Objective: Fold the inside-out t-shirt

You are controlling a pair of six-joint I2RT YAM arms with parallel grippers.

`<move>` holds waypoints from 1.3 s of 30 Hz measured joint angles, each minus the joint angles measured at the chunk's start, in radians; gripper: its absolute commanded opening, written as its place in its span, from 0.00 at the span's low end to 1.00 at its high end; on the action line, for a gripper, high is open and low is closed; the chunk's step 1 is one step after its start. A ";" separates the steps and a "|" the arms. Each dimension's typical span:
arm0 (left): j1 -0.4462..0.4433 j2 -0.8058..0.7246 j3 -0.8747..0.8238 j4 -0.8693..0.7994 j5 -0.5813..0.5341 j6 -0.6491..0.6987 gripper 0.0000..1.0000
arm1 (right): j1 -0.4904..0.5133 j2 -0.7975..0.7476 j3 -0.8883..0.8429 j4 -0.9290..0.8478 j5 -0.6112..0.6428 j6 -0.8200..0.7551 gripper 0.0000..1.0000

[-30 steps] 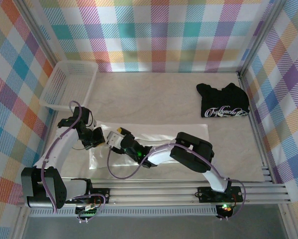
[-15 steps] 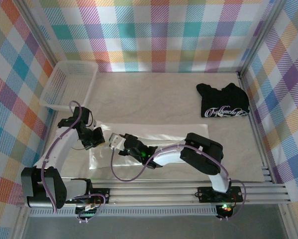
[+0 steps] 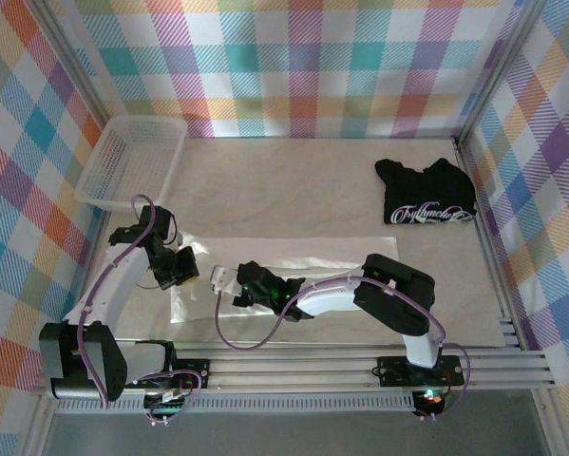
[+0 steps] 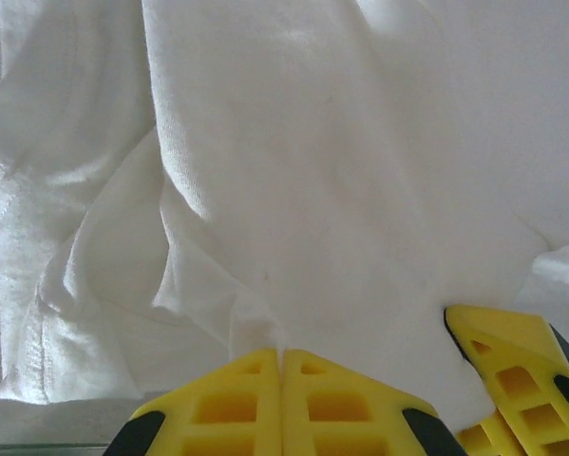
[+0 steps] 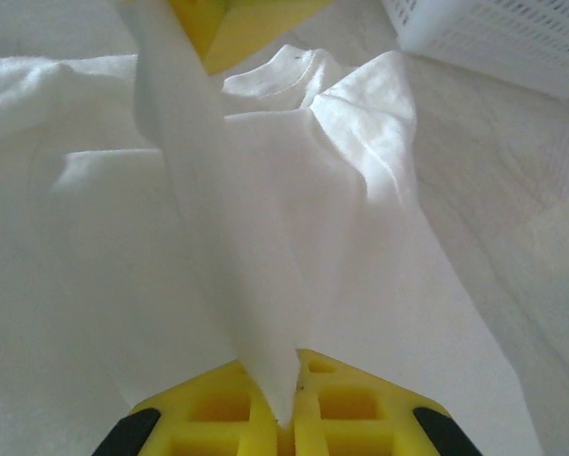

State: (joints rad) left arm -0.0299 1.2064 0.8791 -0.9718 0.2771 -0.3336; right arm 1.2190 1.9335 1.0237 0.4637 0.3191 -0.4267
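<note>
Shirt: The inside-out t-shirt (image 3: pixel 303 255) is lying spread out on the table (image 3: pixel 293 180). It is lying along the near edge, more to the left side. Its left end is bunching up and lifting off the table.

Left gripper: The left gripper (image 4: pixel 282 356) is pinching the shirt's left end. Its fingers are squeezing tight together, and white cloth is coming out from between them.

Right gripper: The right gripper (image 5: pixel 289 408) is reaching across to that same end, just beside the left one. Its fingers are also squeezing shut on the cloth. A thin fold is rising from it like a little tent, up toward the other gripper.

Why they are holding so: I think both are gripping one edge close together so the cloth is pulling tight between them, ready for a fold.

Black t-shirt: The black t-shirt (image 3: pixel 426 195) is lying by the far right corner, well apart.

Basket: The white basket (image 3: pixel 137 161) is sitting at the far left corner, out of the way.
</note>
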 measured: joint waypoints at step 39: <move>0.031 0.545 0.164 0.612 -0.297 -0.190 0.50 | -0.172 0.043 0.117 -0.389 -0.422 0.479 0.33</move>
State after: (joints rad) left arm 0.0013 1.7515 1.0431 -0.3599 -0.0200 -0.5236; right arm 1.0473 1.9762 1.1408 0.0750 -0.1028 0.0521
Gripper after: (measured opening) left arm 0.499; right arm 0.335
